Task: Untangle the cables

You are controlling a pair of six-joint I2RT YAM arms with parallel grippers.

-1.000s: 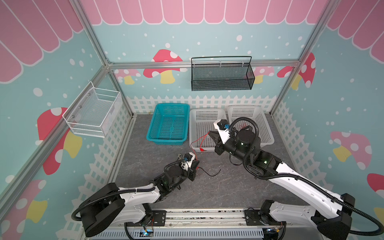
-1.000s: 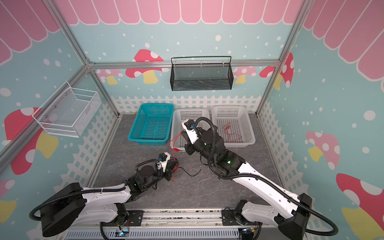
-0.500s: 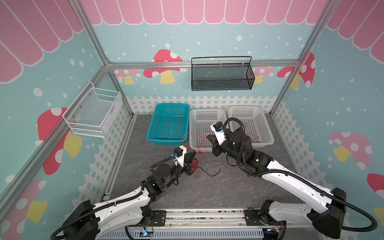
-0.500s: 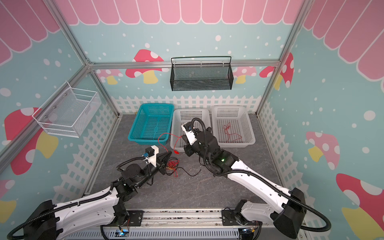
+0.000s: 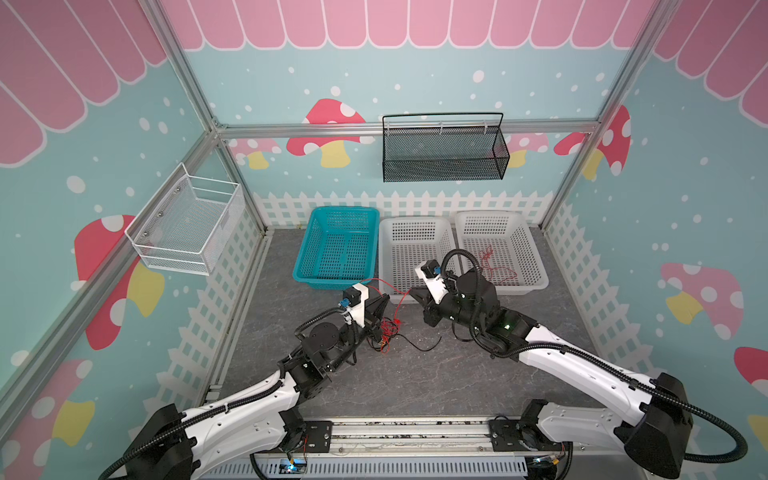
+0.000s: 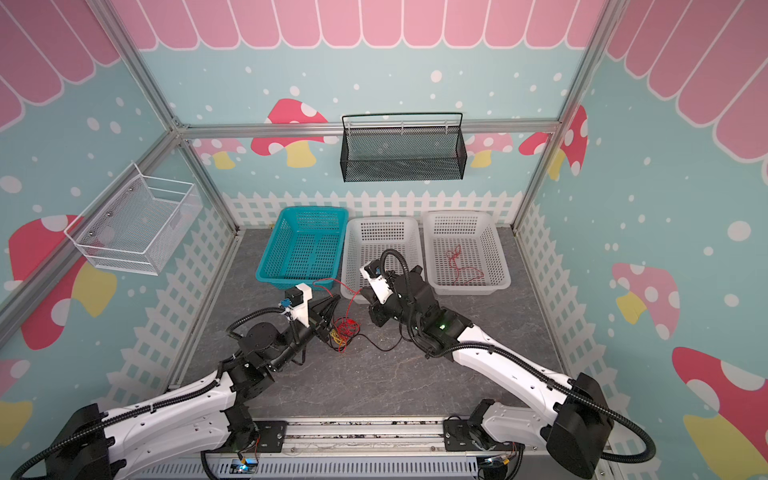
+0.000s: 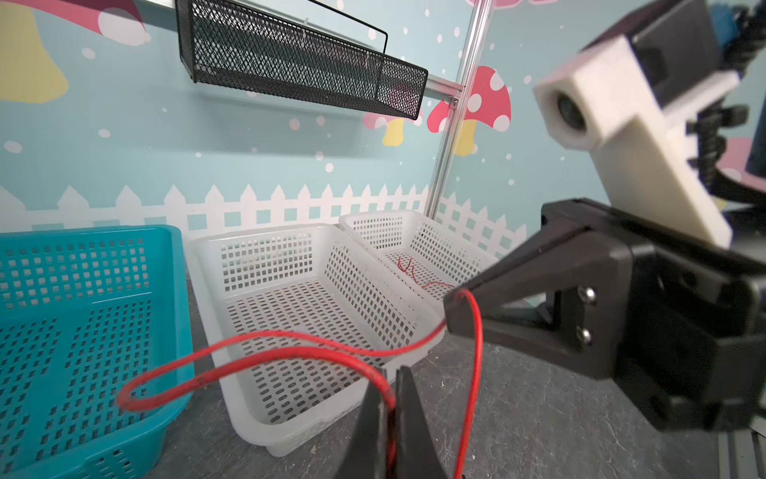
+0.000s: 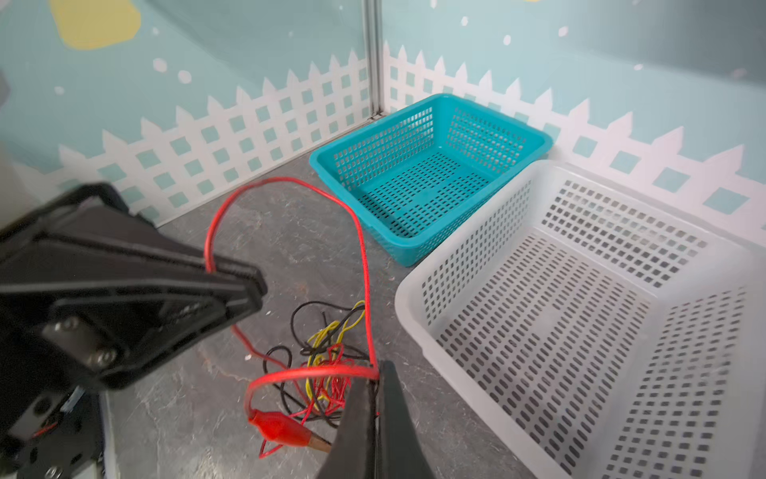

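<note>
While the left gripper overhangs it, the tangle of cables on the grey floor is half hidden in both top views; its yellow strands barely show, and black ones seem knotted through; both grippers are clenched on one red cable that loops between them above the tangle; the right gripper faces the left, close by; a second red cable lies in the far white basket.
</note>
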